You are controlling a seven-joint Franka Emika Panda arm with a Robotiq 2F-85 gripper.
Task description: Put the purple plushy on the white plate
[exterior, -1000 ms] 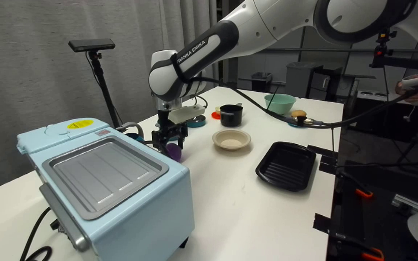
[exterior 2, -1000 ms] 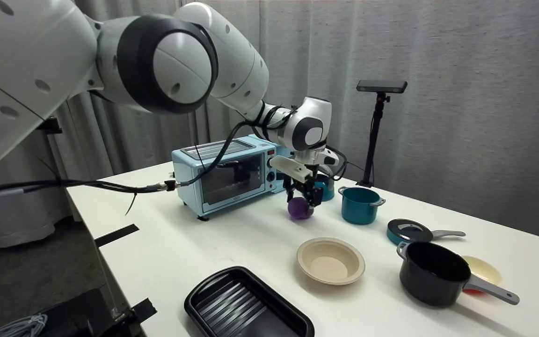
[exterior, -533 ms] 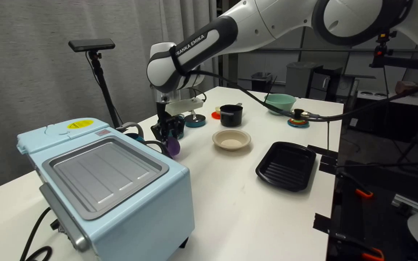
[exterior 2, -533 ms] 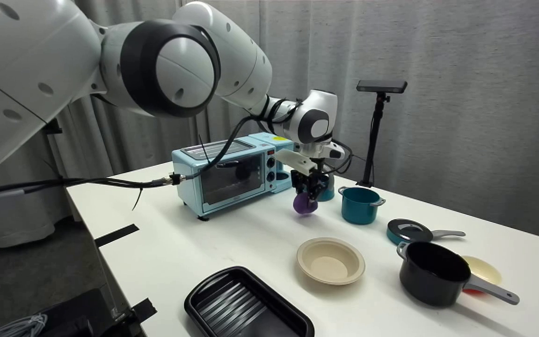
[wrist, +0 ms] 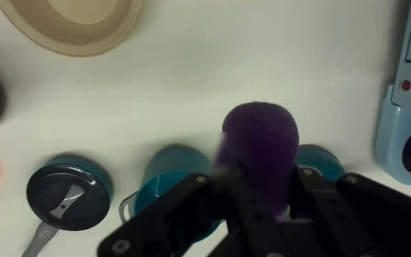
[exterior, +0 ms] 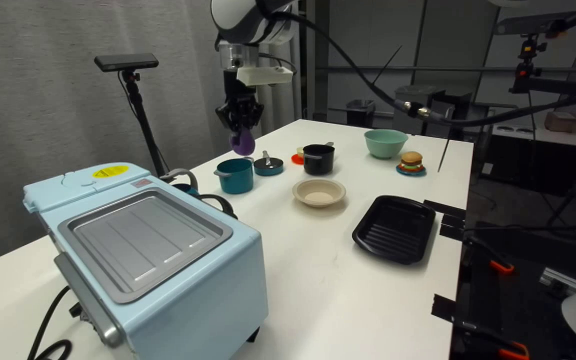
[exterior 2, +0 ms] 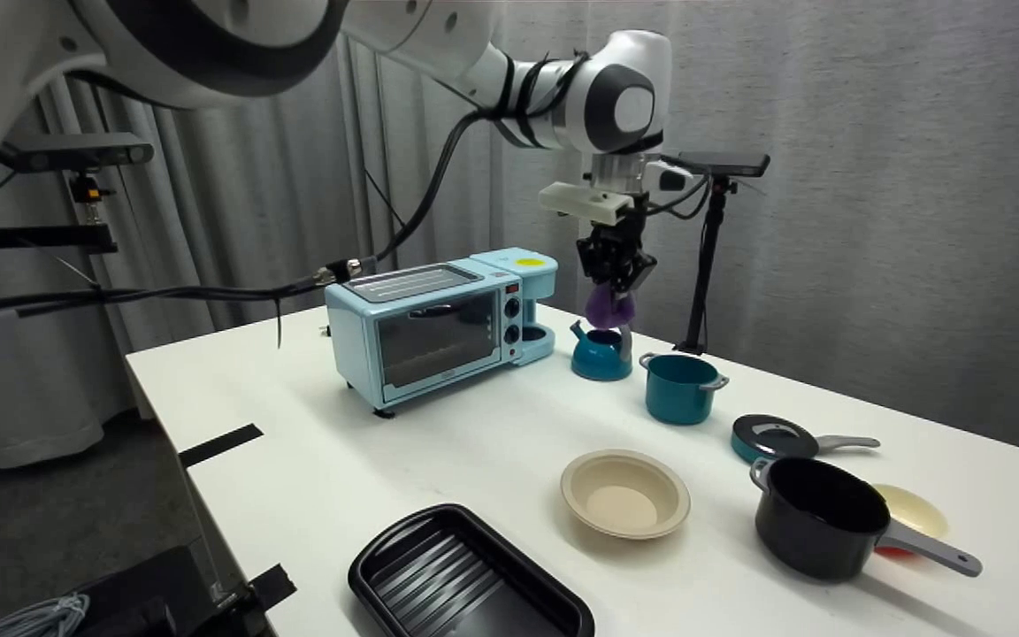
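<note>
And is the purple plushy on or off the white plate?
Off: the gripper holds the purple plushy in midair, apart from the white plate in all views.

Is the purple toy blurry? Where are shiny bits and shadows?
Wrist view: the purple plushy is dark, its lower part blurry. In an exterior view: bright streaks on the silver tray. In an exterior view: soft shadow beside the dark pot.

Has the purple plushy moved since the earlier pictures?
Yes, mostly upward. In an exterior view, the purple plushy appeared level with the teal pot half a second ago; now it appears higher than the pot's rim.
</note>
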